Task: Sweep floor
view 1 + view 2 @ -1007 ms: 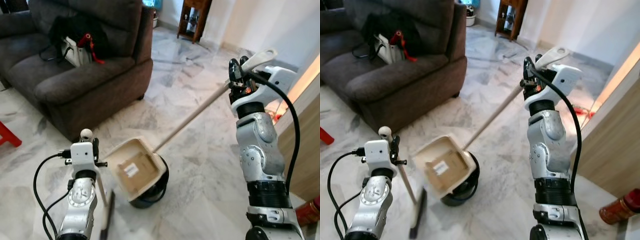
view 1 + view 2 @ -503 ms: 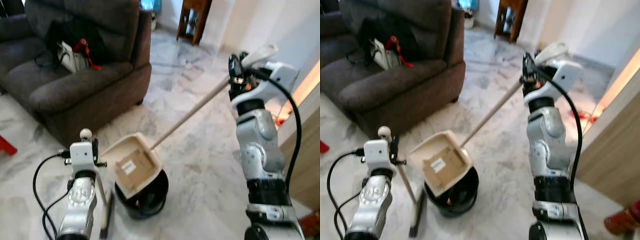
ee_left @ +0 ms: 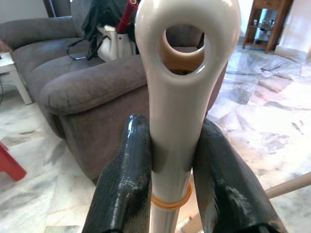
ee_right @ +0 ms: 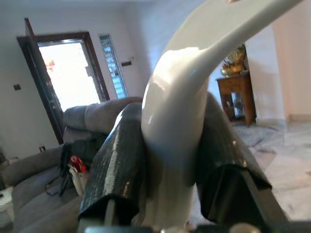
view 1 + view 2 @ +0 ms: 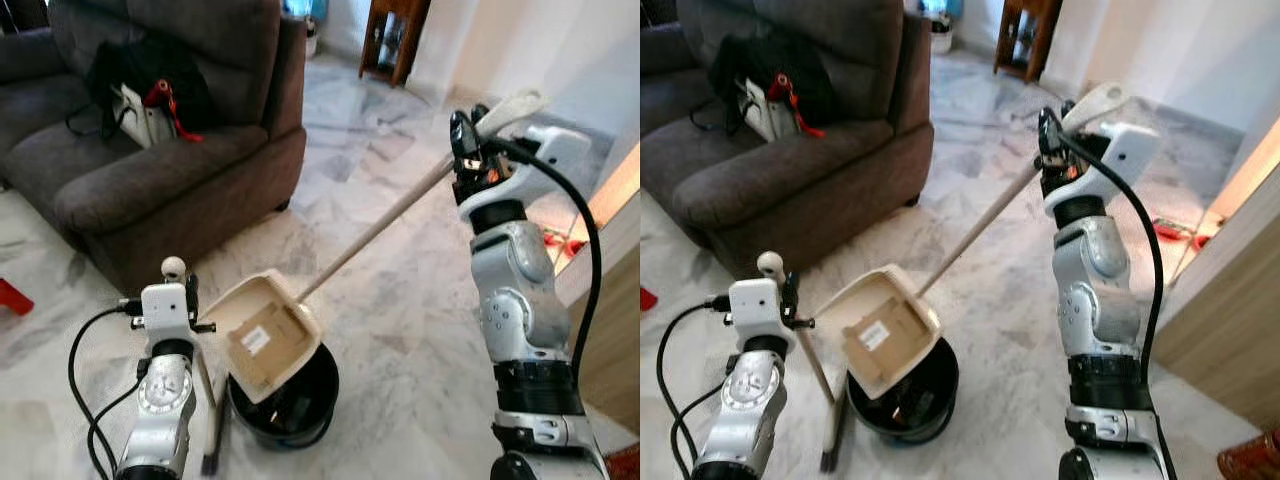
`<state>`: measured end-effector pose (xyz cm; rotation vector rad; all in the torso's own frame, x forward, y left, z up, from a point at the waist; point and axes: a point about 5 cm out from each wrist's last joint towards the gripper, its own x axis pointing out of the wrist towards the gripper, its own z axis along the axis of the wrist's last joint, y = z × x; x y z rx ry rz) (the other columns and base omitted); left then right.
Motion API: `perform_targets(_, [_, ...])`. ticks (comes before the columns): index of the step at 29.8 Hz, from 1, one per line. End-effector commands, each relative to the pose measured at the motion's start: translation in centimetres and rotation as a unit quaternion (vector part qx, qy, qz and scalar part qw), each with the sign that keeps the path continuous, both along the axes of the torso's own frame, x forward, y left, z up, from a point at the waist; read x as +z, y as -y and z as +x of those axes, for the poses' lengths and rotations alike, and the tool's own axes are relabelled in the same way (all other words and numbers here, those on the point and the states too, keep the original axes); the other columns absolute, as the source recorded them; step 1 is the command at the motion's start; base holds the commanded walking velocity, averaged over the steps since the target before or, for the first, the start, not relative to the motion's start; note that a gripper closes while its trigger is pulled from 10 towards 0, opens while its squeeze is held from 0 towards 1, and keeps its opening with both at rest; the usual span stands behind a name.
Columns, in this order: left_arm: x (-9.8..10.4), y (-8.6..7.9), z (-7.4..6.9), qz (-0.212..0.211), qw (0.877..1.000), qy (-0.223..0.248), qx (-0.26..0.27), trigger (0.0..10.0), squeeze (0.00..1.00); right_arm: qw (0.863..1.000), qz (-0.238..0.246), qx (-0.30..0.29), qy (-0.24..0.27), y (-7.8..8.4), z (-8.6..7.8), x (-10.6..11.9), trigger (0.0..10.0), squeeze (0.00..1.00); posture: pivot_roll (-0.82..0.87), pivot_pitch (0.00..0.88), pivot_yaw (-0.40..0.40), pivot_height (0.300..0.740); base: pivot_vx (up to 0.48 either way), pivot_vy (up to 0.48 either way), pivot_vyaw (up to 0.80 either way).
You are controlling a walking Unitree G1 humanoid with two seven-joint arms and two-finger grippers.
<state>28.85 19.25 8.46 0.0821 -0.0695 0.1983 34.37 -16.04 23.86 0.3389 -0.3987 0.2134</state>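
- Left wrist view: left gripper (image 3: 170,160) clamped on the glossy cream broom handle (image 3: 177,97), one rounded black finger (image 3: 127,179) pressed to each side, just below the handle's oval hanging loop; thin orange ring around the shaft under the fingers.
- Seen from the head: same broom handle (image 5: 205,385) standing nearly upright at near left, round knob on top, dark broom head (image 5: 213,452) down on the floor, its bristles too small to make out.
- Right gripper (image 4: 170,160) shut tight around the smooth white plastic grip of the dustpan handle (image 4: 180,121), which curves and flattens above the fingers.
- Raised high at the right in the head views, right gripper (image 5: 468,150) at the far end of a long pale pole (image 5: 375,232) slanting down to the near left.
- At the pole's low end, beige dustpan (image 5: 262,335), boxy and shallow, a small white label inside, tipped over the rim of a round black bin (image 5: 290,410); probably touching the rim, though hard to be sure.
- Some dark bits inside the bin, not identifiable.
- Polished white-and-grey veined marble floor (image 5: 400,320) all around.
- Dark brown-grey fabric sofa (image 5: 150,150) at far left, plump rounded cushions, a black bag (image 5: 150,75) and a white bag with red trim (image 5: 135,105) on the seat.
- Dark wooden side table (image 5: 395,40) far off by the white wall.
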Motion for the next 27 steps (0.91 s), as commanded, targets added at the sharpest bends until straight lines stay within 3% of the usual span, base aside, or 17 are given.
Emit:
perform_targets(1, [0.7,0.3,0.2,0.002,1.000,0.021,-0.007,10.0,0.00,0.997,0.005,0.031,0.067,-0.8,-0.5,2.8,10.0,0.00,-0.01,0.000,-0.059,0.740,0.000,0.000,0.00])
perform_targets(10, [0.8,0.2,0.2,0.002,1.000,0.023,-0.007,10.0,0.00,0.986,0.006,0.109,0.129,-2.9,-1.2,4.9,10.0,0.00,0.00,0.000,-0.059,0.740,0.000,0.000,0.00])
perform_targets(17, [0.8,0.2,0.2,0.002,1.000,0.023,-0.006,10.0,0.00,0.976,0.017,0.134,0.173,-3.4,-2.1,5.6,10.0,0.00,0.00,0.000,-0.058,0.740,0.000,0.000,0.00])
perform_targets(27, [0.8,0.3,0.2,0.003,1.000,0.023,-0.008,10.0,0.00,0.966,-0.016,0.178,0.188,-4.5,-2.9,5.6,10.0,0.00,0.00,0.000,-0.057,0.740,0.000,0.000,0.00])
